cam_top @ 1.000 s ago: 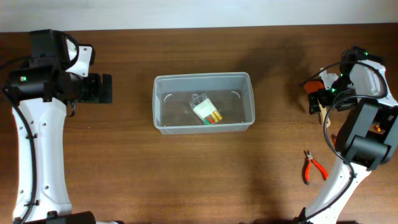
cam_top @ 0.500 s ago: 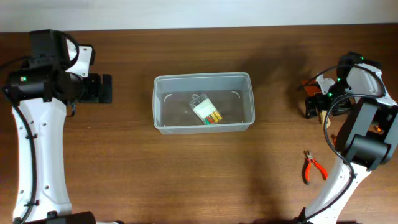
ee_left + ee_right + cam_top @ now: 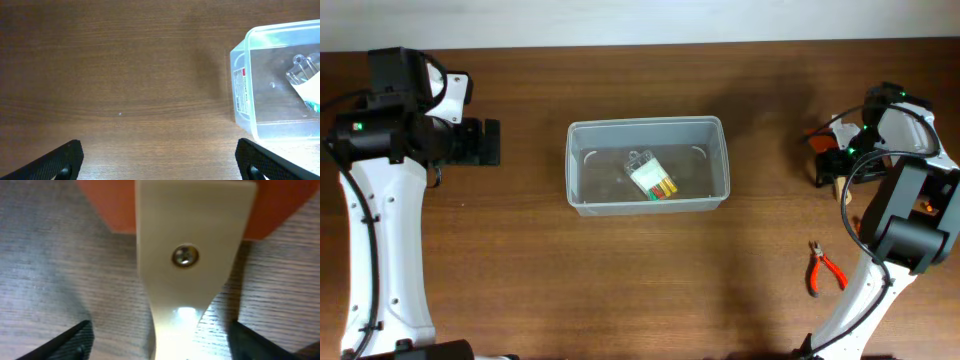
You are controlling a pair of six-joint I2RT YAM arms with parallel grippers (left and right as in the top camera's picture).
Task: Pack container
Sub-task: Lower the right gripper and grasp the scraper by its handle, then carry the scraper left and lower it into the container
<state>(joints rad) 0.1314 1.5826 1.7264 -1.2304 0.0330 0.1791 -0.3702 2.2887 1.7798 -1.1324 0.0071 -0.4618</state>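
Right pincer [image 3: 167,340]: jaws apart astride a cream tool handle [image 3: 192,255], gripping nothing. Container [image 3: 645,123]: well apart, off toward the left arm's side. Risk: the tapered handle may twist or slip if the jaws close off-centre.

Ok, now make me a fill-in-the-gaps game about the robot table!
1. The packet lies ___ the container.
2. The pliers have ___ handles.
3. The left hand is open and holds ___.

Missing words: inside; red; nothing.
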